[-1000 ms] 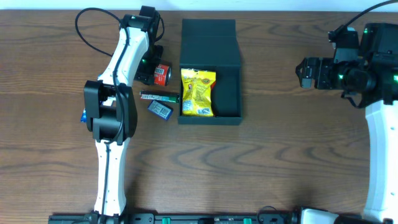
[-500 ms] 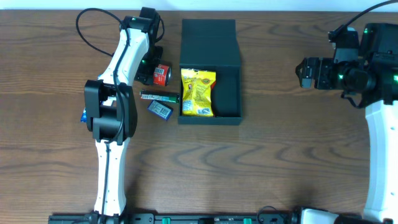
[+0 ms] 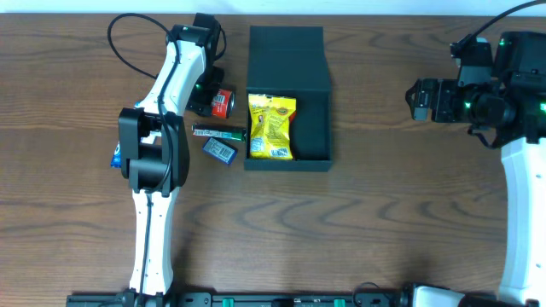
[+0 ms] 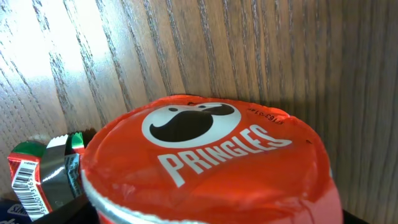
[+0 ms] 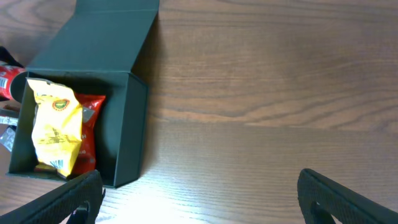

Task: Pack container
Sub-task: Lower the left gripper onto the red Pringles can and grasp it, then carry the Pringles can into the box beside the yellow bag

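Container [image 3: 311,128] sits open mid-counter [image 3: 384,222], a yellow packet [image 3: 271,126] and a red packet [image 5: 93,134] already inside. The Pringles can [image 3: 223,101], green bar [image 3: 218,132] and blue packet [image 3: 219,149] lie just left of it, unpacked. The left pincer [image 3: 207,95] is at the can, its grip impossible to tell. The right pincer [image 3: 416,100] gapes wide and empty, well apart.

Table [image 3: 358,230]: brown wood grain, smooth, low sheen. Container [image 3: 287,55]: matt black card. Can [image 4: 205,162]: glossy red foil lid, slightly crinkled. Yellow packet [image 3: 271,128]: glossy film.
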Controlling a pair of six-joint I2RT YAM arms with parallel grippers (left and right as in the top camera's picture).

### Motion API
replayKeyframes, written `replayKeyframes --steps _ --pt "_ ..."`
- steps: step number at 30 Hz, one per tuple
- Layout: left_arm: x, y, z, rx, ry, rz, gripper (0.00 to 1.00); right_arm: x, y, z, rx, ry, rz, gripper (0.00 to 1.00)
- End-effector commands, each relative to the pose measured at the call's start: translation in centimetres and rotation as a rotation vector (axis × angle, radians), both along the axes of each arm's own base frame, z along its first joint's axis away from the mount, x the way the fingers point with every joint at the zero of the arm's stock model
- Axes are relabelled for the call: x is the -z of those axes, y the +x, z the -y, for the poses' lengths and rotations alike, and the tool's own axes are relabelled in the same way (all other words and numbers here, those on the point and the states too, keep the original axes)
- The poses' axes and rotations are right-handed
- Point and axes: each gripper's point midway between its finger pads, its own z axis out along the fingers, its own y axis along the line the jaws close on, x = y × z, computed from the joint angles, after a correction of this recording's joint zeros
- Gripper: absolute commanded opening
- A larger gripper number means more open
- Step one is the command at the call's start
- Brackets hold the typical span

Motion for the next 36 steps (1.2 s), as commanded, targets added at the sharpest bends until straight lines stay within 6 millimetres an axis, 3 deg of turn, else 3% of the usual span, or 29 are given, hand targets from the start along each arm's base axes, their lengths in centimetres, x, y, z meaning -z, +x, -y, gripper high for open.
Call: replayKeyframes --steps 1,8,18,24,29,32,36 --pt "1.0 -0.4 -0.5 0.02 0.014 -0.026 0.74 -0.1 0.0 0.1 0.015 0.016 -0.002 0.99" --pt "0.9 -0.6 -0.9 0.057 0.04 -0.037 0.63 -0.1 0.0 0.1 0.016 0.016 -0.002 0.99" --pt "0.1 -0.5 -0.9 0.104 0.041 -0.039 0.57 -0.1 0.1 0.1 0.016 0.016 -0.001 0.99" --pt "-3.4 1.3 -1.2 0.217 0.093 0.03 0.52 -0.4 0.5 0.2 0.016 0.013 0.022 0.99" --pt "-7.8 2.9 -0.3 0.357 0.169 0.119 0.5 -0.8 1.0 0.3 0.016 0.009 0.05 0.99" --pt "-10.6 3.7 1.9 0.473 0.185 0.19 0.5 -0.9 1.1 0.6 0.026 -0.002 0.052 0.99" --pt "-12.6 3.6 6.1 0.603 0.189 0.253 0.5 -0.7 1.0 1.9 0.066 -0.038 0.046 0.99"
